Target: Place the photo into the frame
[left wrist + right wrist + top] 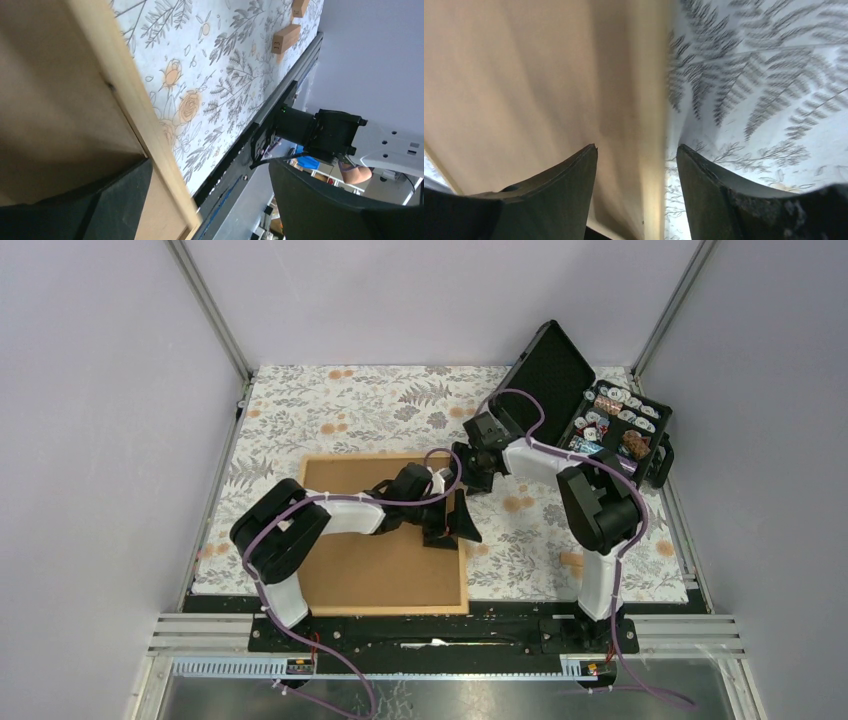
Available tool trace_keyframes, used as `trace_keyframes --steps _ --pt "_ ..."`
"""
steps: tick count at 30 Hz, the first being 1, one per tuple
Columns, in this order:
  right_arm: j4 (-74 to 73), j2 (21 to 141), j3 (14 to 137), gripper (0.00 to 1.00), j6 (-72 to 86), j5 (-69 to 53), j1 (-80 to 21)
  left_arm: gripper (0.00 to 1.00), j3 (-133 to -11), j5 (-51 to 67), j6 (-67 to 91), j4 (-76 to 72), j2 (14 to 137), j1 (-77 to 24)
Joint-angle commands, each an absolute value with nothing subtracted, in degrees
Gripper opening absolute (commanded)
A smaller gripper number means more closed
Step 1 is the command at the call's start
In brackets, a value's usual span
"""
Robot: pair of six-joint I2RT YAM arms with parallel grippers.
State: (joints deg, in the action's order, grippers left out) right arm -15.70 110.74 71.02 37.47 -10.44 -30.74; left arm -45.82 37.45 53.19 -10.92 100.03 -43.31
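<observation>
The light-wood frame [385,611] lies flat on the floral cloth with a brown backing board [370,570] filling it. The photo is out of view. My left gripper [452,530] hovers over the frame's right rail [135,100], jaws wide open, one finger [100,205] above the board and the other finger [325,205] over the cloth. My right gripper [468,480] is at the frame's far right corner. Its jaws stand apart astride the rail [649,125], one finger [554,195] over the board, the other finger [724,200] over the cloth.
An open black hard case [560,370] with several small items stands at the back right. A small wooden block [572,560] lies on the cloth [380,400] near the right arm's base, also seen in the left wrist view as a block [286,38]. A metal rail [450,625] runs along the near edge.
</observation>
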Motion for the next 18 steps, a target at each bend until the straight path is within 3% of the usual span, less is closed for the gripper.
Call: trace_keyframes --steps 1,6,9,18 --pt "-18.8 114.1 77.7 0.69 32.2 -7.7 -31.8 0.93 -49.9 38.8 53.1 -7.1 104.8 -46.6" --pt "-23.4 112.1 77.0 0.7 27.3 -9.6 -29.0 0.94 -54.4 35.2 45.2 4.0 100.9 -39.3" --pt "-26.7 111.3 77.9 0.65 24.1 -13.3 -28.2 0.94 -54.1 34.2 41.0 8.5 97.8 -33.1" --pt "-24.2 105.9 68.9 0.33 29.5 -21.4 -27.8 0.94 -50.5 32.6 39.2 8.9 96.4 -23.4"
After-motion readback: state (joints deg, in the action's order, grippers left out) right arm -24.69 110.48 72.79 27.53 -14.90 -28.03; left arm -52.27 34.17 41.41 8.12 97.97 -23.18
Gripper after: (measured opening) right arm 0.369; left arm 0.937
